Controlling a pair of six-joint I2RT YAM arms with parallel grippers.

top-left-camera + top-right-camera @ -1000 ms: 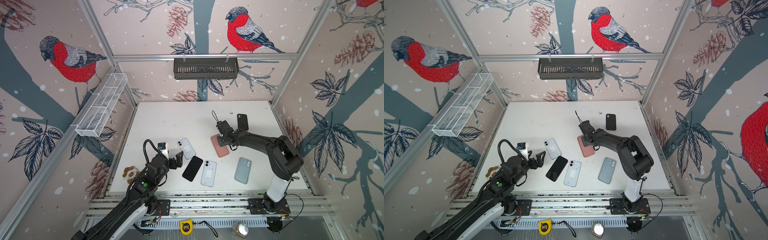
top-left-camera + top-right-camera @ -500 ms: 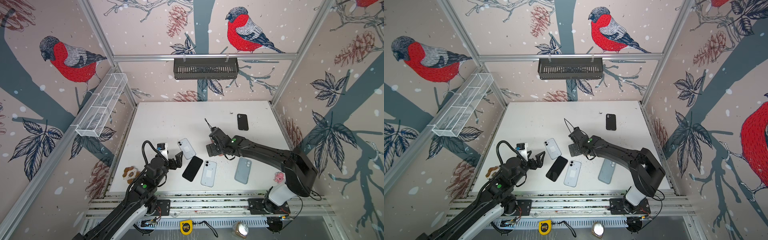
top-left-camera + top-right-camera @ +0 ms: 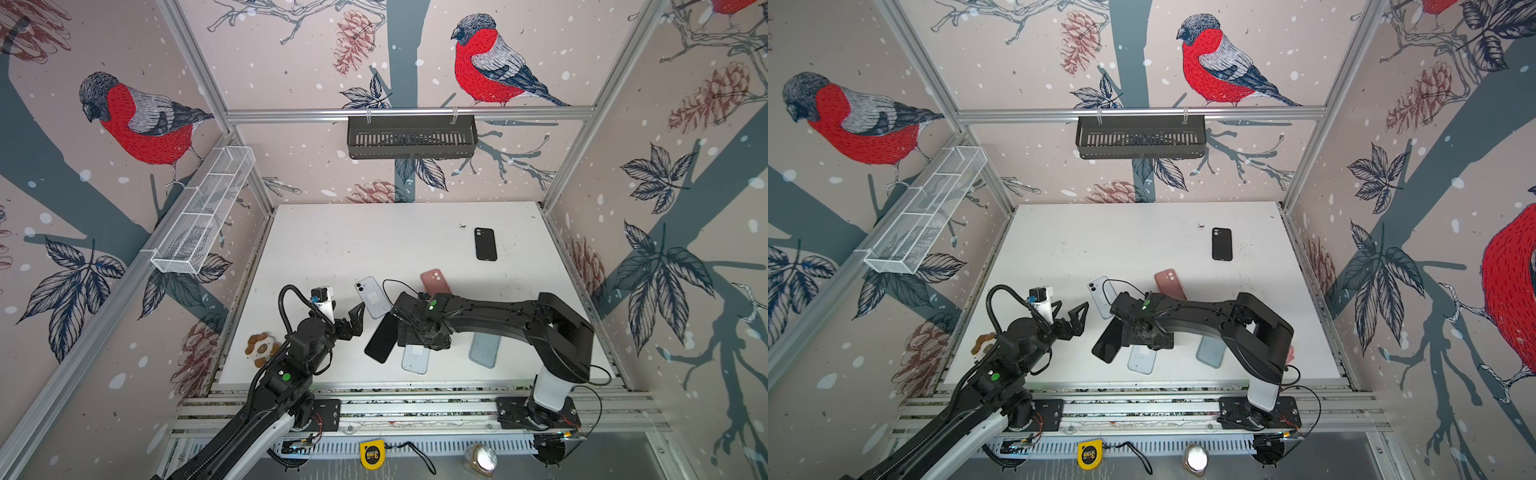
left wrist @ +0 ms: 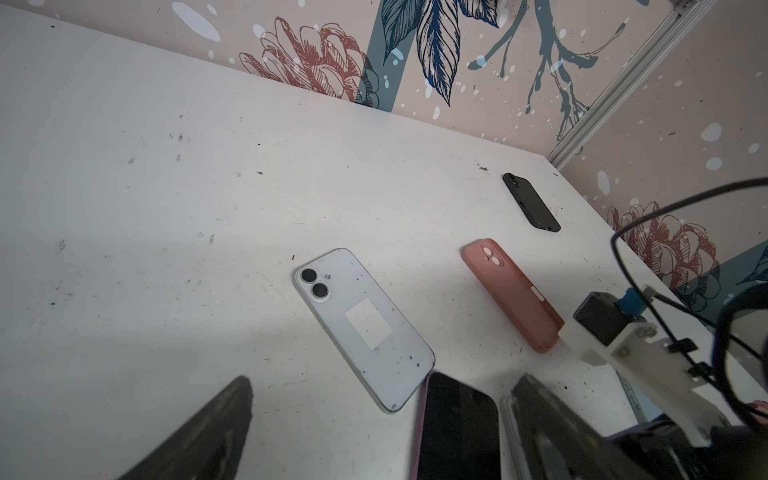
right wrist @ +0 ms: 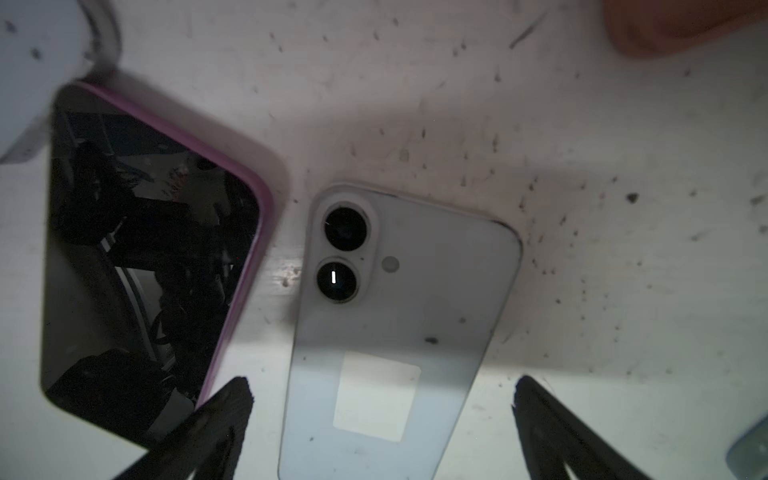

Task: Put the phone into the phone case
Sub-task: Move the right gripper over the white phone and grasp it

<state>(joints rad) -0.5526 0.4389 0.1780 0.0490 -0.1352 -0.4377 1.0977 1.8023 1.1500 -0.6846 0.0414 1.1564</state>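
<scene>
A pale blue phone (image 5: 399,332) lies face down near the table's front, with my right gripper (image 5: 382,384) open just above it, one finger on either side (image 3: 419,338). A second pale phone (image 3: 372,297) lies face down further back, in front of my open, empty left gripper (image 3: 355,318) (image 4: 382,384). Between the two phones rests a dark-screened phone in a purple-edged case (image 3: 381,338). A pink case (image 3: 435,282), a black case (image 3: 485,244) and a blue-grey case (image 3: 484,349) lie separately on the white table (image 3: 353,241).
A brown and white soft toy (image 3: 259,349) sits at the table's front left corner. A white wire basket (image 3: 203,216) hangs on the left wall and a black basket (image 3: 411,137) on the back wall. A yellow tape measure (image 3: 371,455) lies below the front rail.
My right gripper was shut at the pink case; it has opened and swung left and forward over the front pale phone. The pink case stays on the table. The left arm has not moved.
</scene>
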